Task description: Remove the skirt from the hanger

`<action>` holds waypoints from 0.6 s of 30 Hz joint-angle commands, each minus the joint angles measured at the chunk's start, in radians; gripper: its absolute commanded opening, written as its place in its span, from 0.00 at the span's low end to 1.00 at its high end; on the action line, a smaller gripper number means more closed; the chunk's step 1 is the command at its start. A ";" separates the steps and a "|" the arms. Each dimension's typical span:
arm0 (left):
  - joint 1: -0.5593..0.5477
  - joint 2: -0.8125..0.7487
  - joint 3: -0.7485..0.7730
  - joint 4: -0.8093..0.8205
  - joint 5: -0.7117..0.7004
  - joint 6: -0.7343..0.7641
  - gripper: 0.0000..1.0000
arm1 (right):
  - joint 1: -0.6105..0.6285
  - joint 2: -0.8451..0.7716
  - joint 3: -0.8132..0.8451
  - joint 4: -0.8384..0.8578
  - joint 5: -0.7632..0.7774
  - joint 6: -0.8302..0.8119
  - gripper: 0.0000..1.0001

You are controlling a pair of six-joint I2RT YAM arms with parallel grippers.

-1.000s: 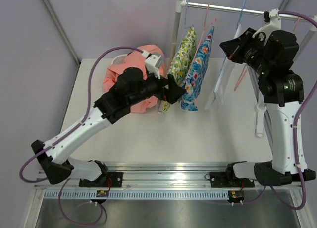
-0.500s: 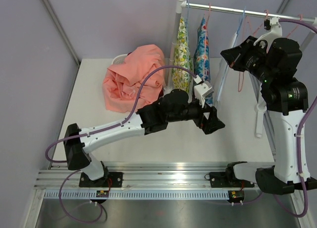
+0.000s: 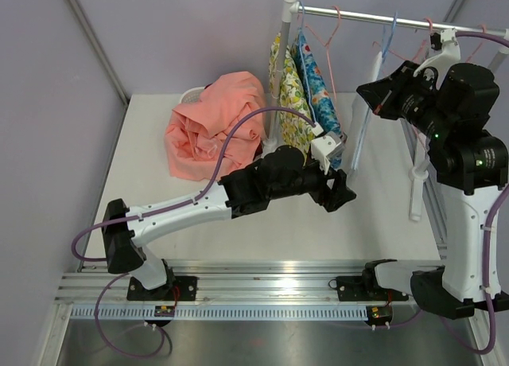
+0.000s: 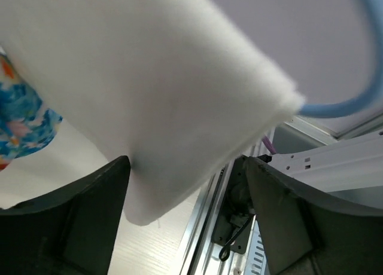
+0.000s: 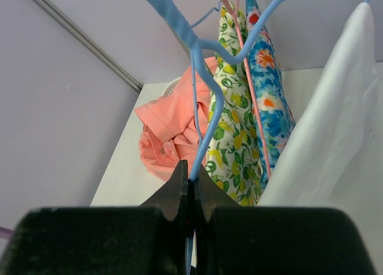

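- A white skirt (image 5: 335, 125) hangs from a blue hanger (image 5: 194, 89) at the right half of a clothes rail (image 3: 374, 16). Its long axis runs top to bottom, waist at the rail and hem toward the table. From overhead it shows edge-on as a thin pale strip.
- The right gripper (image 5: 190, 170), raised near rail height, has its fingers pressed together on the blue hanger's wire, just beside the skirt's upper edge.
- The left gripper (image 4: 185, 173) is at the skirt's lower part with its fingers apart. A corner of the white cloth fills the gap between them, and whether either finger touches it cannot be told.
- Two floral skirts (image 3: 302, 103), one yellow-green and one blue, hang just to the left on the same rail, the blue one on a pink hanger (image 5: 248, 78). They are close beside the rail's white post (image 3: 282, 56).
- A heap of pink cloth (image 3: 211, 123) lies on the far left of the pale table (image 3: 374, 215), well apart from the white skirt.
- Lilac walls (image 3: 159, 32) close in the back and left sides.
- Bare tabletop stretches from below the skirt to the metal track (image 3: 262, 274) at the near edge. The left arm reaches across its middle.
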 commanded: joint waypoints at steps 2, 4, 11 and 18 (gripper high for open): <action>-0.003 -0.052 0.021 -0.004 -0.073 0.041 0.67 | 0.005 -0.045 0.085 0.009 -0.041 -0.017 0.00; -0.003 -0.049 0.022 -0.006 -0.073 0.042 0.54 | 0.005 -0.050 0.096 -0.009 -0.041 -0.017 0.00; -0.003 -0.061 0.007 0.032 -0.136 0.021 0.05 | 0.005 -0.084 0.087 -0.034 -0.049 -0.013 0.00; -0.005 -0.107 -0.056 0.099 -0.139 -0.002 0.00 | 0.005 -0.108 0.055 -0.035 -0.030 -0.017 0.00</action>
